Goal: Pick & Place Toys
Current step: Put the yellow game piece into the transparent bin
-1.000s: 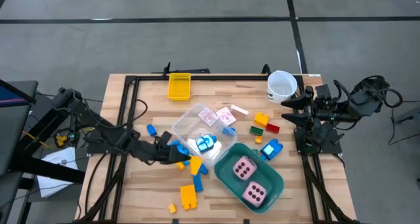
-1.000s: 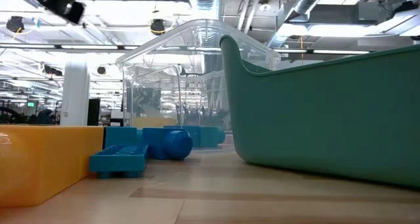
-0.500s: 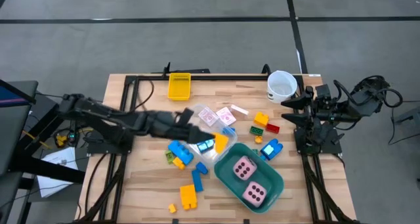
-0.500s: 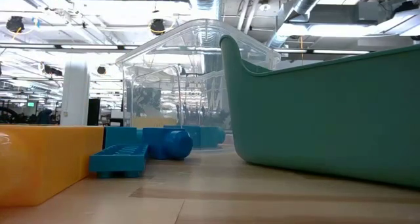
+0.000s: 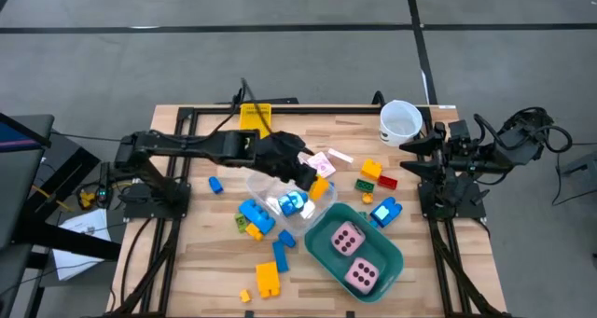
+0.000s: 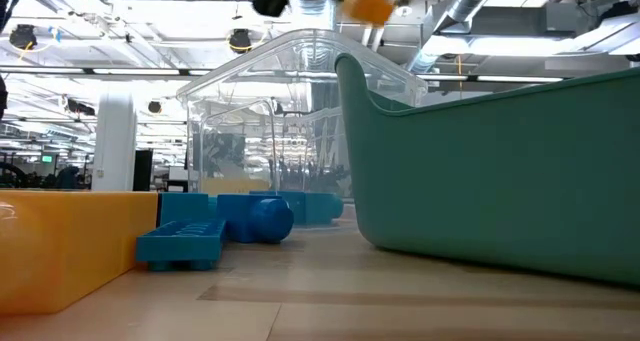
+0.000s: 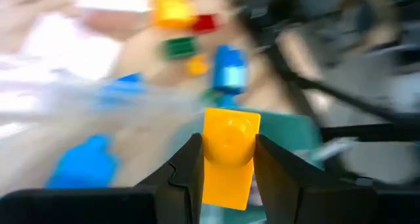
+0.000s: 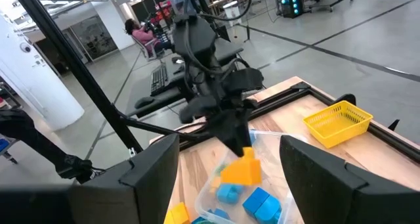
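Left gripper (image 5: 315, 182) out over mid-table, above the clear plastic container (image 5: 280, 189) — clenched on an orange brick (image 7: 227, 154), which sits upright between the two dark fingers (image 7: 186, 170) in the left wrist view and shows as an orange block at the arm's tip from the right wrist view. From the low view the brick hangs in the air, above the container's rim. Inside the container: a blue brick (image 5: 294, 203). Teal tub (image 5: 323, 245) just beside it, holding two pink dotted dice (image 5: 354, 259). Loose on the wood: blue bricks (image 5: 256, 215) near the container, an orange-yellow brick (image 5: 268, 279) toward the front edge, pink-white cards (image 5: 323, 161), and a yellow, red and green cluster (image 5: 375, 175) near the right side. Yellow basket (image 5: 254, 119) and white cup (image 5: 400, 120) at the far edge. Right gripper (image 5: 417, 157) parked at the table's right edge, jaws released, holding nothing.
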